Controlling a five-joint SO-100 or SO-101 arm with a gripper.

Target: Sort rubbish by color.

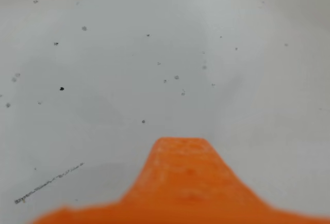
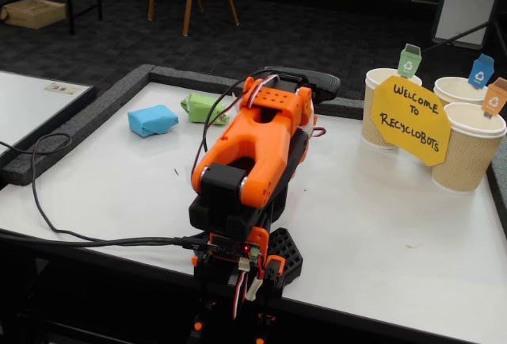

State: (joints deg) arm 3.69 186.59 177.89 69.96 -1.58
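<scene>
- Wrist view: you see only the blurred orange plastic end effector (image 1: pixel 181 154) poking in from the bottom edge, over bare white tabletop (image 1: pixel 154 53) flecked with dark specks and one pencil-like scratch at lower left. A single orange finger shows, so you cannot tell whether the end effector is released or clenched. Nothing lies in front of it, and no rubbish appears here.
- Fixed view: your orange and black arm (image 2: pixel 252 150) is folded low over its base at the near edge of the tabletop (image 2: pixel 380 225); its tip is hidden behind the arm's own body.
- The light blue crumpled paper lump (image 2: pixel 153 120) sits near the far left corner, with the light green crumpled paper lump (image 2: pixel 203 108) just beside it toward the far edge, partly behind the arm and a black cable.
- Three beige ribbed paper cups (image 2: pixel 467 147) with coloured tags stand at the far right corner, behind a yellow hexagonal "Welcome to Recyclobots" sign (image 2: pixel 409 120).
- Risks, as I judge them: the lumps lie so close together that you might nudge or pinch both at once; the loose cable could snag on the reach; light paper may slip; carrying across, you could clip the sign or tip a cup.
</scene>
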